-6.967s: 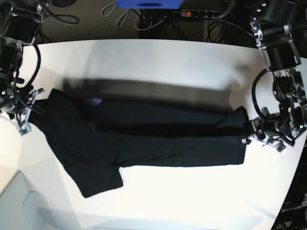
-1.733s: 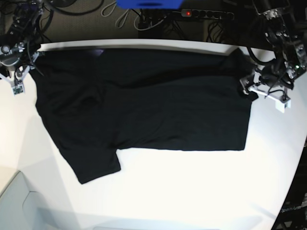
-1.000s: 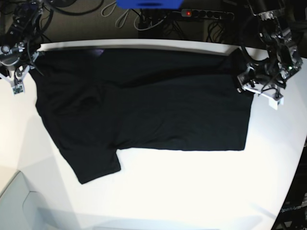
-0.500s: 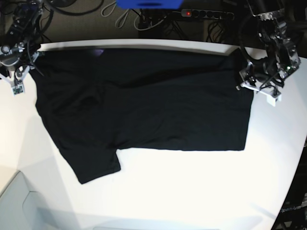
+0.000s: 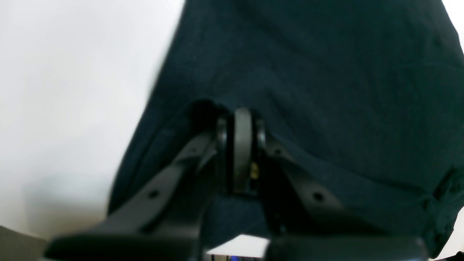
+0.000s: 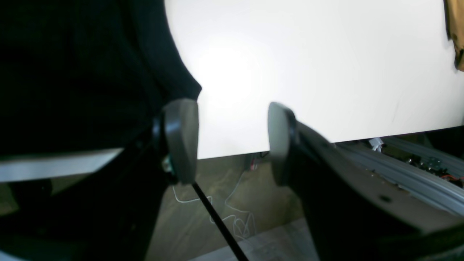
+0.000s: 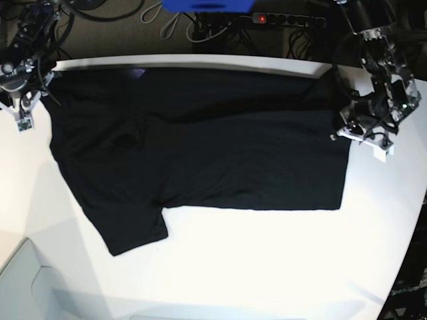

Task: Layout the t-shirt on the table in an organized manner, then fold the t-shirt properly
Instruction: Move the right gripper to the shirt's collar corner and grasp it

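The table (image 7: 267,267) is carrying the t-shirt (image 7: 200,140), which is lying spread out flat, hem toward the left arm's side. Left gripper (image 5: 241,145) is sitting at the hem w/ fingers pinched together, prob nipping cloth, but can't tell how much. Right gripper (image 6: 232,141) is hanging at the far corner, fingers wide, holding nothing. Risk imo: thin pinch slipping off mid-pull, or dragging one side and bunching the shirt.
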Available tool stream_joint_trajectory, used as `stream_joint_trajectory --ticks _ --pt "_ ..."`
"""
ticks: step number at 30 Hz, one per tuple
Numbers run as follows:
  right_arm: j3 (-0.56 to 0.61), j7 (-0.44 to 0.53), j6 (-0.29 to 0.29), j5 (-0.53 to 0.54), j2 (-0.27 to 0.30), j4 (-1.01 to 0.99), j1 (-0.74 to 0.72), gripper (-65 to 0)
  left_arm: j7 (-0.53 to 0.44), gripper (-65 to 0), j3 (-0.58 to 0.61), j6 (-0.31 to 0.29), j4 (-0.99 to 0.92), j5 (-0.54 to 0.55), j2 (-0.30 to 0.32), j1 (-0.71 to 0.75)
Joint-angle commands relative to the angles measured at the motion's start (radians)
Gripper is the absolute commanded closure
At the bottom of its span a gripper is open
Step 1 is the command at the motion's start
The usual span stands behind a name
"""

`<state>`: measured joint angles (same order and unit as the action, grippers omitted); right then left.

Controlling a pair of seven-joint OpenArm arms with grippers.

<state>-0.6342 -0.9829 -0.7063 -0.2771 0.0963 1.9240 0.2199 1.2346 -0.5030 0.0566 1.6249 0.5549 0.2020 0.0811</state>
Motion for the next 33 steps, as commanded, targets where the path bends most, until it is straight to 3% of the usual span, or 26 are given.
stream_joint_trajectory --ticks 1,13,24,33 --pt "-0.006 0.006 0.008 -0.004 0.01 0.016 -0.004 -30.8 -0.006 -0.1 -0.006 0.007 0.033 0.014 0.015 -0.011" --pt "-0.005 0.006 0.008 -0.004 0.01 0.016 -0.004 -30.7 0.015 -0.1 -0.001 0.009 0.2 0.015 0.014 -0.025" --pt "-0.003 0.005 0.008 -0.003 0.009 0.022 -0.001 -30.6 0.015 -0.1 0.0 0.007 0.125 0.009 0.014 -0.125" --pt "0.003 0.006 0.008 -0.001 -0.103 0.11 -0.032 -29.1 0.015 -0.1 0.002 0.007 0.122 0.014 0.012 -0.122"
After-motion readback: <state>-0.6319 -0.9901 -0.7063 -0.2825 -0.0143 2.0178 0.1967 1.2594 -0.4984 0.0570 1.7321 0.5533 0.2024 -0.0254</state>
